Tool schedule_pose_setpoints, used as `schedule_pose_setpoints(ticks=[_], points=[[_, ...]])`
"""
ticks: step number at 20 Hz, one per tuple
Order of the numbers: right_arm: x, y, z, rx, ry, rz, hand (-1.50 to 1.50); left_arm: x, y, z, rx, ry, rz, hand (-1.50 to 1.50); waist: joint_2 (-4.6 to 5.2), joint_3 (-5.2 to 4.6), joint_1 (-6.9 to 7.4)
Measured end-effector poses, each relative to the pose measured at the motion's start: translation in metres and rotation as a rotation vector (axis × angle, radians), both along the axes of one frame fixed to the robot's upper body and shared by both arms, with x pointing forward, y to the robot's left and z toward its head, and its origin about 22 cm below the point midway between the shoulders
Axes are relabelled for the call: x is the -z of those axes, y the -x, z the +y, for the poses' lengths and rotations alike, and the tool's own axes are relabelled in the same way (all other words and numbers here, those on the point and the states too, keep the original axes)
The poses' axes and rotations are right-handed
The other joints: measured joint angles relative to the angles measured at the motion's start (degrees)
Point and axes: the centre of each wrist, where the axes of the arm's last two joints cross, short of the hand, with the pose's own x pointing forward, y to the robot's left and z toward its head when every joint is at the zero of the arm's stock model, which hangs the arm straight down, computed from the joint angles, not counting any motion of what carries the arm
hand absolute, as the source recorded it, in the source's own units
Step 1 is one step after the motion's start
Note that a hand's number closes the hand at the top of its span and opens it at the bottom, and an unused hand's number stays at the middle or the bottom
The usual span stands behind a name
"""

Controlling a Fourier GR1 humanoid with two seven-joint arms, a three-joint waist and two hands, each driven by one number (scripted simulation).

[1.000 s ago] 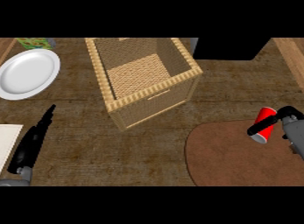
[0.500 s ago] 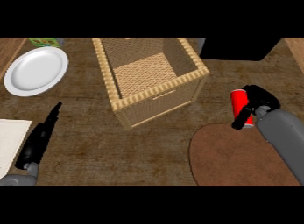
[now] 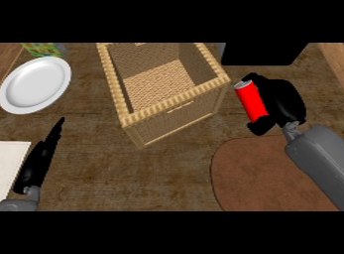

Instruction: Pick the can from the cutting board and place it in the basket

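Beside basket point(image 3: 171, 84), robot hand point(image 3: 280, 101) around can point(image 3: 252, 101)

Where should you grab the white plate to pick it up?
Judging by its shape, by the rim. The white plate lies flat on the counter, so only its thin edge can be pinched. The left hand rests just below it, so its near edge seems easiest.

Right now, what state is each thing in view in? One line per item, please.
can: lifted off the board, held beside the basket, not in it
right hand: curled round the can
left hand: open, fingers straight, holding nothing
basket: upright, nothing visible inside
cutting board: nothing on its visible part
plate: bare
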Motion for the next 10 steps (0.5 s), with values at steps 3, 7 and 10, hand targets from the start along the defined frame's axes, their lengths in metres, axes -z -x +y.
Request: schedule_pose_setpoints(ticks=[3,7,10], points=[[-0.028,0.005,-0.011,-0.047,-0.033,-0.143,1.5,0.001,0.003,0.003,-0.013,0.004,0.002,0.0,-0.1,-0.01,-0.66],[-0.072,0.018,-0.017,-0.079,-0.066,-0.28,1.5,0.002,0.006,0.004,-0.013,0.0,0.002,0.0,-0.14,-0.04,-0.94],[-0.101,0.032,-0.021,-0.106,-0.098,-0.334,1.5,-0.005,0.005,0.007,-0.009,0.002,0.002,0.0,-0.09,-0.04,-0.81]])
